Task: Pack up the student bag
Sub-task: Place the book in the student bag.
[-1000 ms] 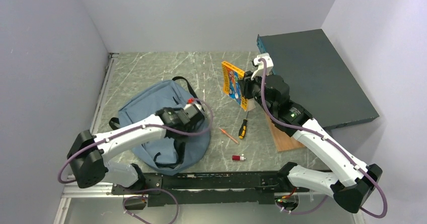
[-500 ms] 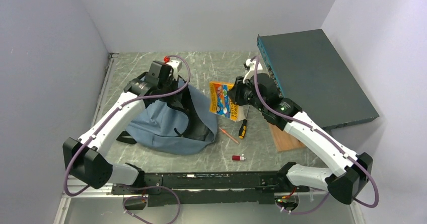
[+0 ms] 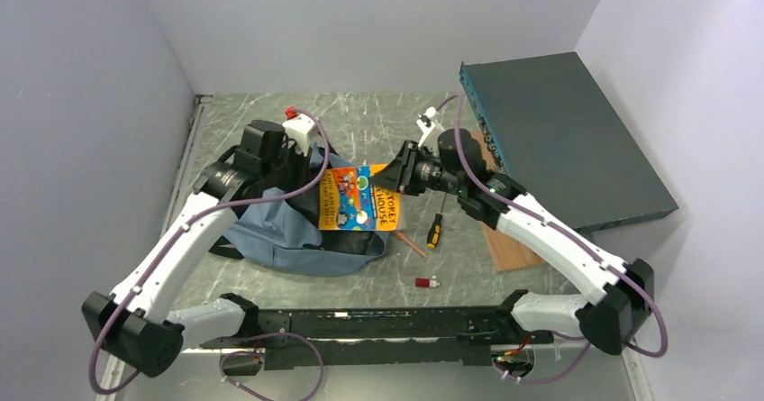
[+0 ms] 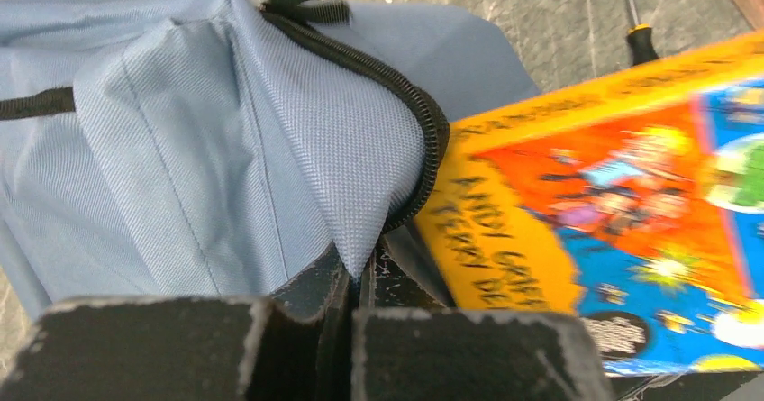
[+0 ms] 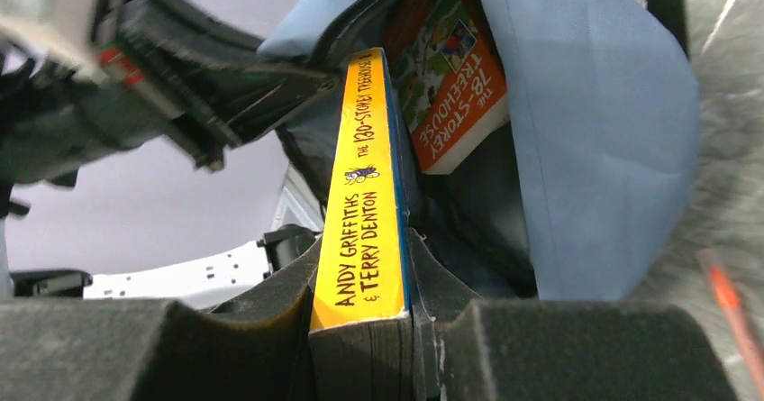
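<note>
The dusty-blue student bag [image 3: 270, 230] lies at centre left with its mouth held open. My left gripper [image 3: 311, 183] is shut on the zippered edge of the bag [image 4: 297, 140] and lifts it. My right gripper [image 3: 394, 177] is shut on a yellow-spined book [image 3: 354, 200], whose far end is at the bag's mouth. In the right wrist view the book [image 5: 365, 221] points into the opening, beside an orange book [image 5: 450, 86] that lies inside the bag [image 5: 586, 122]. The left wrist view shows the book's cover [image 4: 622, 185] next to the zipper.
A dark teal flat box [image 3: 563, 135] lies at the back right. A wooden board [image 3: 509, 248] lies under the right arm. A screwdriver [image 3: 434, 230], an orange pencil [image 3: 413, 243] and a small red item [image 3: 426, 282] lie on the table right of the bag.
My right gripper has carried the book left from beside the box to the bag's mouth. My left gripper has moved to the bag's far edge and pulled its opening up.
</note>
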Robot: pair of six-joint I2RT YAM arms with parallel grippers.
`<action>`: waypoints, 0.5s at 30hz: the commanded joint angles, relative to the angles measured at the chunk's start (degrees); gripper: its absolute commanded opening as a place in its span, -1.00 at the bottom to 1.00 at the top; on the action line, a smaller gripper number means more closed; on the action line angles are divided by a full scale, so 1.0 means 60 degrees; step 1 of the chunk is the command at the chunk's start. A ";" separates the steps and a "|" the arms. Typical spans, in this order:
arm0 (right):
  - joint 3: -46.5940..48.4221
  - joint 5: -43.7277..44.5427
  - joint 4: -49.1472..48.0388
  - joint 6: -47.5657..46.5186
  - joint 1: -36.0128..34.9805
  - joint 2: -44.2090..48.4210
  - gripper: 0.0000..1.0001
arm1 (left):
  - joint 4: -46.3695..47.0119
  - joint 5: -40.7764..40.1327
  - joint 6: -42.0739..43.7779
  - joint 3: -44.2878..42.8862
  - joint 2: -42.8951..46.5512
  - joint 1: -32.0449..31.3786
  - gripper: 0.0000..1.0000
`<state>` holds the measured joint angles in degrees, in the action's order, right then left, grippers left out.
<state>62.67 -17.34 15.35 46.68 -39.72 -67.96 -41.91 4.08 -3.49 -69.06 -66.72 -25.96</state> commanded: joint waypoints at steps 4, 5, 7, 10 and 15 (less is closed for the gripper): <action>0.0417 0.0147 -0.2285 0.1287 -0.0320 -0.1461 -1.00 | 0.2017 0.1331 0.0980 0.0397 0.1713 -0.0003 -1.00; 0.0701 0.0358 -0.1748 0.0891 -0.0309 -0.1563 -1.00 | 0.2106 0.1313 0.1055 0.0434 0.1847 -0.0009 -1.00; 0.0855 0.0863 -0.1103 0.0264 -0.0322 -0.1558 -1.00 | 0.2225 0.1120 0.1004 0.0449 0.2031 0.0004 -1.00; 0.0593 0.1127 -0.1096 -0.0197 -0.0323 -0.1483 -1.00 | 0.2153 0.1118 0.1107 0.0235 0.1990 0.0040 -1.00; 0.1089 0.1659 -0.0569 -0.0879 -0.0352 -0.1569 -1.00 | 0.1518 0.0824 0.1041 -0.0387 0.1540 0.0091 -1.00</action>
<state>64.79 -11.09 15.42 44.40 -41.78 -79.29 -40.25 7.70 1.63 -65.04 -57.71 -25.63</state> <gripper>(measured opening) 0.267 0.034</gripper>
